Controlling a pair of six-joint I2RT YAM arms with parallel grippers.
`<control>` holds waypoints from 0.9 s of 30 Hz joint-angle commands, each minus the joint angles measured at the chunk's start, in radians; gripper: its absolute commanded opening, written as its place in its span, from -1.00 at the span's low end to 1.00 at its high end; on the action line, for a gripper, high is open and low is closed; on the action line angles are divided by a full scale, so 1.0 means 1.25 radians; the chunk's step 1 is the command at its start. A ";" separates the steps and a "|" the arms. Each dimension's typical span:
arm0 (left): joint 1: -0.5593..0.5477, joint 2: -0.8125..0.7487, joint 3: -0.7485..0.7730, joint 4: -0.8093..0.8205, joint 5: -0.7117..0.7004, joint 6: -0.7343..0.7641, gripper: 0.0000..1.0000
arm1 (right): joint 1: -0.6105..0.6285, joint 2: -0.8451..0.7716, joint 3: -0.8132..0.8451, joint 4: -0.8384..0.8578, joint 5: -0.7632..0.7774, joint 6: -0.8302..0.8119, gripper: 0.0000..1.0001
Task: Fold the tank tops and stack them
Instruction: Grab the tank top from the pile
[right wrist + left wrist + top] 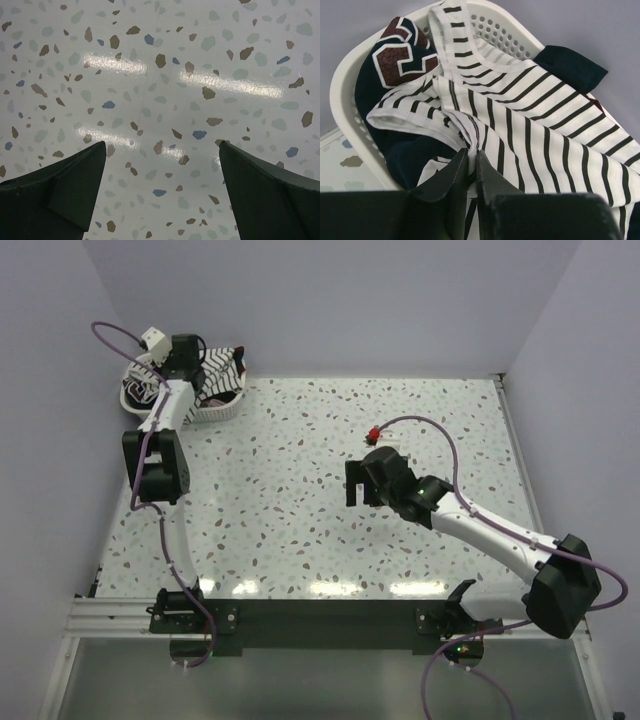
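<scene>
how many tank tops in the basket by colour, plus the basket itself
striped white tank top: 1
navy tank top with a dark red number: 1
white basket: 1
total: 3
Any other tops buried underneath cannot be seen.

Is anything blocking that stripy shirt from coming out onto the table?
Only the basket rim, which the striped tank top must clear. The left tool is pinched on its cloth, and the navy top lies partly under it. Nothing visible sits on the table beside the basket.
</scene>
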 commanded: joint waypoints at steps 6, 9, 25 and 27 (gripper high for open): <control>0.008 -0.081 0.006 0.132 0.079 0.061 -1.00 | -0.002 0.016 0.040 0.027 -0.011 0.000 0.96; 0.006 -0.116 0.007 0.155 0.115 0.074 -1.00 | -0.002 0.018 0.052 0.029 -0.004 -0.001 0.96; -0.212 -0.452 -0.117 0.230 0.226 0.124 -1.00 | -0.015 -0.061 0.184 -0.034 0.149 -0.002 0.97; -0.277 -0.487 -0.122 0.233 0.224 0.131 -1.00 | -0.017 -0.089 0.190 -0.042 0.166 -0.008 0.97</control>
